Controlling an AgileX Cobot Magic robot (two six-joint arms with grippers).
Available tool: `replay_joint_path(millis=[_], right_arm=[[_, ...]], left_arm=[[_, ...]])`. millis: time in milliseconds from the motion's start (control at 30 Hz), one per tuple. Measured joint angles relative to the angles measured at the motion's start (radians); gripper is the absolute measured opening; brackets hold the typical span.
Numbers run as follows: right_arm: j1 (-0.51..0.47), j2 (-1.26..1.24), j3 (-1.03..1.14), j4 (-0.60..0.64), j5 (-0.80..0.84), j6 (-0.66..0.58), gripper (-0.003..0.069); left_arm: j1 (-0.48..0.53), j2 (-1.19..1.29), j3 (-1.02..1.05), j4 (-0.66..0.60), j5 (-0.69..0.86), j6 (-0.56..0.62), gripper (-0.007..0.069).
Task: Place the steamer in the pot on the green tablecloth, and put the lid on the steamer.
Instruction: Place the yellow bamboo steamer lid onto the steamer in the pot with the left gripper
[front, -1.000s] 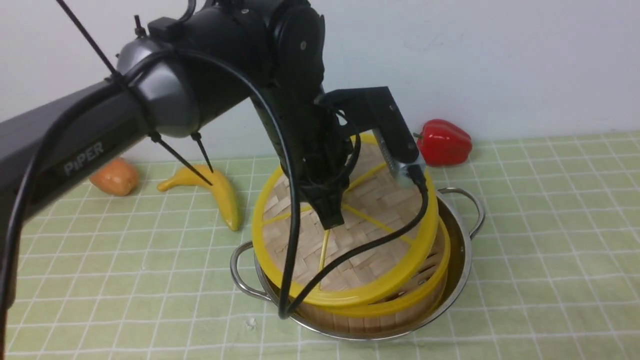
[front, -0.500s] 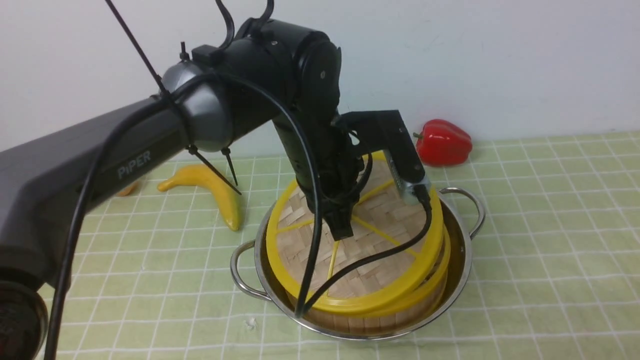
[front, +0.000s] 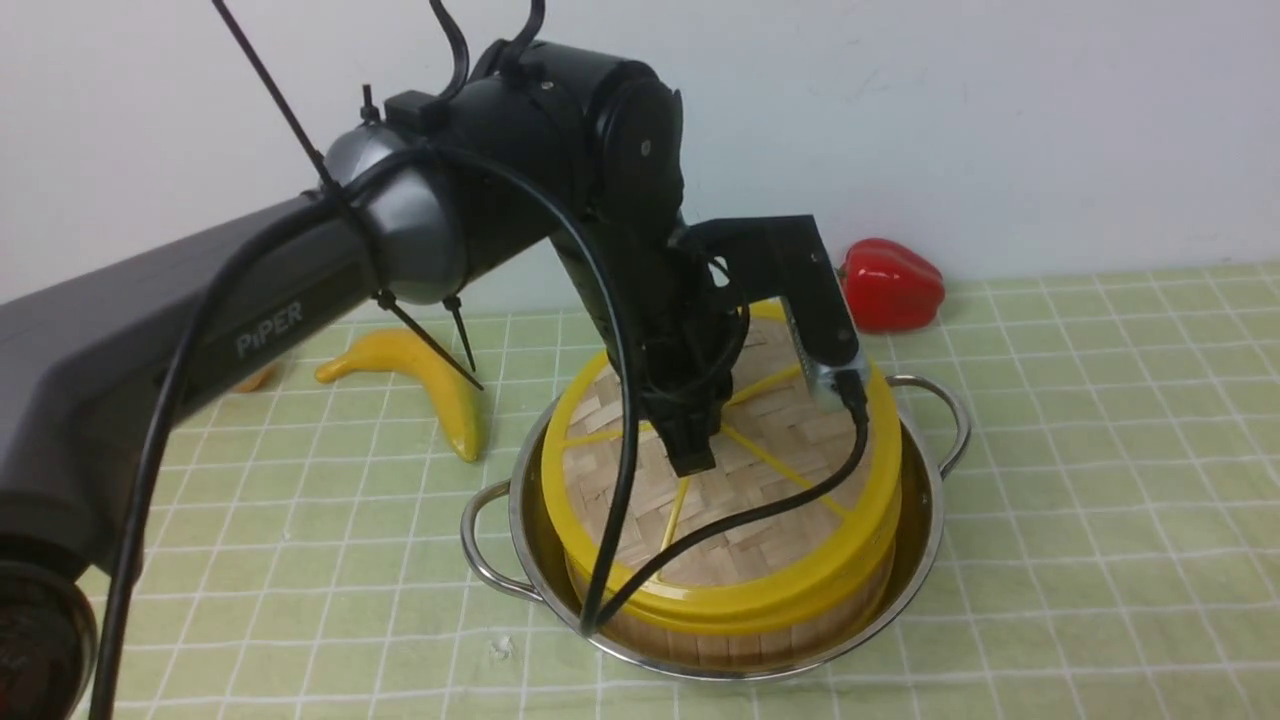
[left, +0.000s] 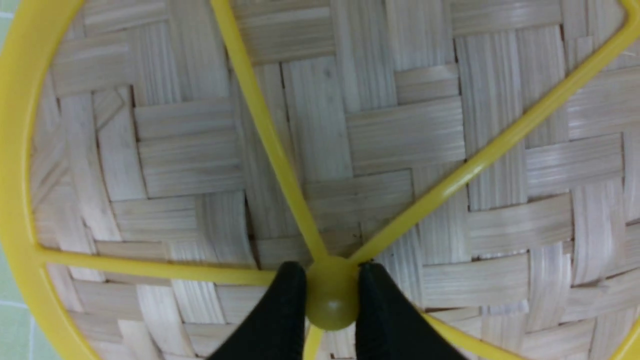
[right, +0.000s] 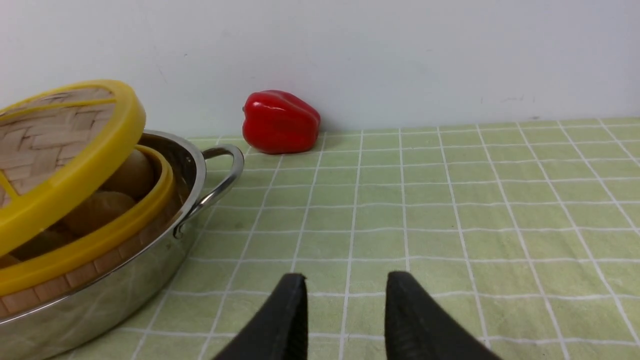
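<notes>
My left gripper (left: 332, 295) pinches the lid (front: 720, 500)'s hub — lid tilted over the steamer (right: 85, 245). My right gripper (right: 345, 300) is spread, seemingly empty.

A counter covered by the green tablecloth (front: 1080, 480) carries the pot (front: 925, 520). Behind the pot: a red bell pepper (front: 890, 283), a banana (front: 430, 375), and an orange fruit (front: 258, 378).

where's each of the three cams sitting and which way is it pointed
Front view: between the arms, facing forward at the pot on the green tablecloth; left arm shows.
Left wrist view: on the left wrist, looking down the left gripper, shut on the lid hub.
Right wrist view: on the right wrist, low, facing the wall and red pepper; right gripper open, empty.
Shared: front and right wrist views both show lid, steamer, pot, pepper.
</notes>
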Motion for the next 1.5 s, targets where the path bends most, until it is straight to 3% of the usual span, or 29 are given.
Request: replay_joint_path(millis=[1100,1167,1267,1300,1400,1500], right_arm=[[0.0,0.0,0.0,0.0,0.0,0.0,0.024],[0.0,0.0,0.0,0.0,0.0,0.0,0.024],[0.0,0.0,0.0,0.0,0.0,0.0,0.024],[0.0,0.0,0.0,0.0,0.0,0.0,0.024],[0.0,0.0,0.0,0.0,0.0,0.0,0.024],[0.0,0.0,0.0,0.0,0.0,0.0,0.024]], left_arm=[[0.0,0.037,0.002,-0.005,-0.07,0.003,0.0125],[0.0,0.037,0.002,0.0,-0.069,-0.004,0.0167],[0.0,0.037,0.002,0.006,-0.056,-0.022,0.0329],[0.0,0.037,0.002,0.005,-0.051,-0.023,0.034],[0.0,0.036,0.002,0.007,-0.007,-0.037,0.0533],[0.0,0.028,-0.015,0.011,0.034,-0.066,0.0647]])
